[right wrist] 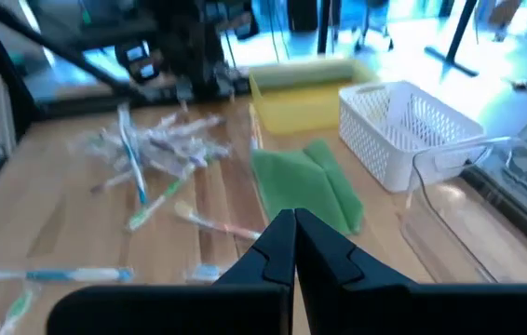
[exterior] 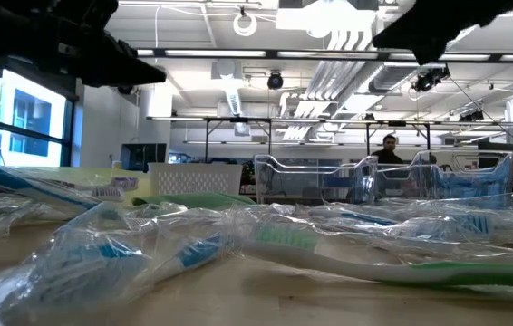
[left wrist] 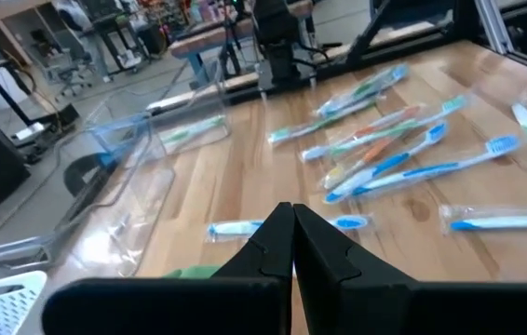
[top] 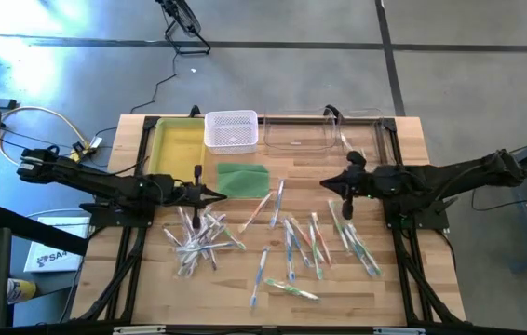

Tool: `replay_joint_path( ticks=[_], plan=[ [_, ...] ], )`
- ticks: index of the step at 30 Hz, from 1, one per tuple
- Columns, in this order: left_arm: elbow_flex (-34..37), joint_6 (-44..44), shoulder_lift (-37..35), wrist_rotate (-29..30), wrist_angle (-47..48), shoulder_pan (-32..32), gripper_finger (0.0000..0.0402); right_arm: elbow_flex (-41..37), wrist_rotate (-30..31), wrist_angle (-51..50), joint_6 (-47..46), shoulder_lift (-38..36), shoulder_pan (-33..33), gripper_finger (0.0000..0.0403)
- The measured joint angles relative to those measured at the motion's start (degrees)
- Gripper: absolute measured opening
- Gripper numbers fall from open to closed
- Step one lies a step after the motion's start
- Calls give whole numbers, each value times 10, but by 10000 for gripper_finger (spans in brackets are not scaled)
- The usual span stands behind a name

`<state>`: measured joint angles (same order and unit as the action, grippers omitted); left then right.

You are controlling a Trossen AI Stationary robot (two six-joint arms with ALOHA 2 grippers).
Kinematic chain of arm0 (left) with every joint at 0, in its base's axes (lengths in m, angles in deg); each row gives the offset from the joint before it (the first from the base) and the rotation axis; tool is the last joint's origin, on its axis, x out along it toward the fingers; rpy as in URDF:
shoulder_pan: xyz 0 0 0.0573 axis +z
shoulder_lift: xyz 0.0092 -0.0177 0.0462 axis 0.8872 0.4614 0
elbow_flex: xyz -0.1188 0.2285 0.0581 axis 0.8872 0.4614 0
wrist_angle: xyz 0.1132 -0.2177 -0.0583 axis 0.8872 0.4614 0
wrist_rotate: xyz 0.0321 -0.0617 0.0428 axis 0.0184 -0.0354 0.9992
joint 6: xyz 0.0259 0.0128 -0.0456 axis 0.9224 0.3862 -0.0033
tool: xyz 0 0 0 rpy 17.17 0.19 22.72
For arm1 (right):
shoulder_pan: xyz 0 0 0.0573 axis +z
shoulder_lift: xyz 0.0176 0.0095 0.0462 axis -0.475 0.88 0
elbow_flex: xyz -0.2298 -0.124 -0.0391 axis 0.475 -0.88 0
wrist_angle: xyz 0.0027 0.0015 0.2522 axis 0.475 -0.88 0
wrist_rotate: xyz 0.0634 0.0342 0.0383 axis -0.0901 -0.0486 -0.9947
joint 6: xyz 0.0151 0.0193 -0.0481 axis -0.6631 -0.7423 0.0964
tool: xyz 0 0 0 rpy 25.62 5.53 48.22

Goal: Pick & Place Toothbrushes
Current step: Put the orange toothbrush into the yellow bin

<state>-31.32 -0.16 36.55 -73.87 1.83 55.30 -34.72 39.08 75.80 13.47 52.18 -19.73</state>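
Observation:
Many toothbrushes lie flat on the wooden table, some in clear wrappers. One heap [top: 198,234] is at the near left and a looser spread [top: 312,244] at the near right. The spread also shows in the left wrist view [left wrist: 403,154], and the heap shows in the right wrist view [right wrist: 152,149]. My left gripper [top: 222,195] [left wrist: 291,223] hovers shut above the table, just beyond the left heap. My right gripper [top: 325,183] [right wrist: 293,223] hovers shut over the table's middle, facing the left one. Neither holds anything.
A flat green pad [top: 243,179] lies between the grippers, toward the far side. Along the far edge stand a yellow tray [top: 175,147], a white mesh basket [top: 232,130] and two clear bins [top: 296,133]. A person [exterior: 390,149] stands in the room behind.

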Motion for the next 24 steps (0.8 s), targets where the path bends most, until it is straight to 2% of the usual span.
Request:
replay_joint_path(
  ticks=[9,16,24],
  plan=[
    [-1,-2,9,-1,-13,0,3,-159,-9,221,27,-138,0,2],
    [-1,-2,9,-1,-14,0,3,-195,65,233,-12,-199,0,2],
    [-1,-2,9,-1,-14,0,3,-195,110,231,-23,-204,0,2]
  ],
)
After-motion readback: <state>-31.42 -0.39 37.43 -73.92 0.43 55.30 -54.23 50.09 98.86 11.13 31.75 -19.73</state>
